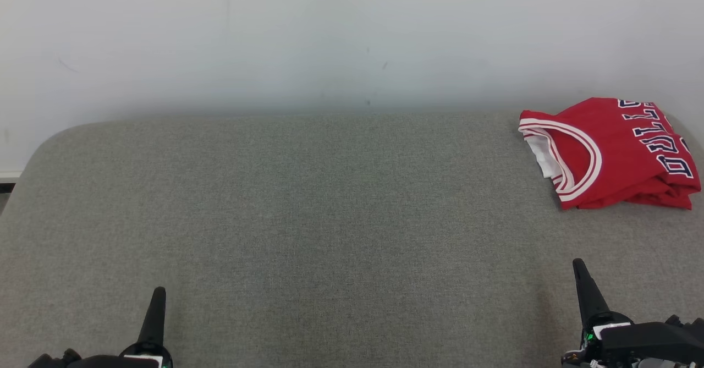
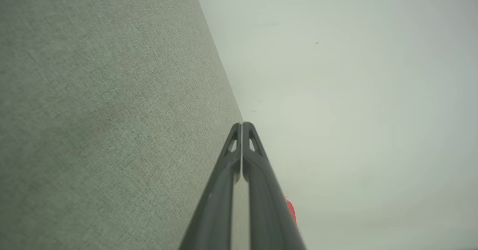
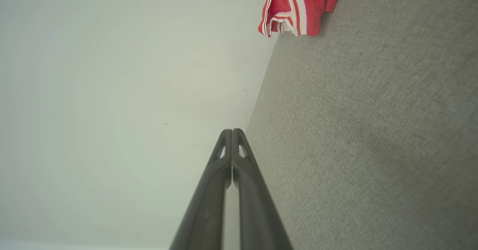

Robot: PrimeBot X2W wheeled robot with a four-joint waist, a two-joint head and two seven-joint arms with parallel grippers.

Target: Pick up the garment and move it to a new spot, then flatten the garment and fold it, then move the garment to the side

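Garment (image 1: 610,153): red jersey w/ white-and-navy trim, lying as a compact, layered bundle on the grey pad (image 1: 308,208). Posn: ahead of the R pincer (image 1: 578,264) and slightly to its right, well apart from it, no contact. From the L pincer (image 1: 158,294) it is far off, ahead and across the whole pad to the right. In the R wrist view the neck or armhole trim of the bundle (image 3: 295,7) sits at the pad's far edge, by the wall (image 3: 112,93). In the L wrist view just a red sliver (image 2: 291,209) shows past one finger.

Pincers: both clenched, the 2 fingers pressed together at the tips (L (image 2: 242,125), R (image 3: 232,131)), nothing grasped. Both sit low at the near edge, tips pointing fwd.

Why so (judgement):
1. Bundle at far-right corner leaves the pad's middle free for spreading.
2. Clenched and parked reads as idle, not mid-grasp.
3. Phase uncertain: bundle looks roughly folded and already off to the side, so prob. task end; could equally be the start.

Next grasp, if any: R pincer must release its fingers first. It is the nearer 1.
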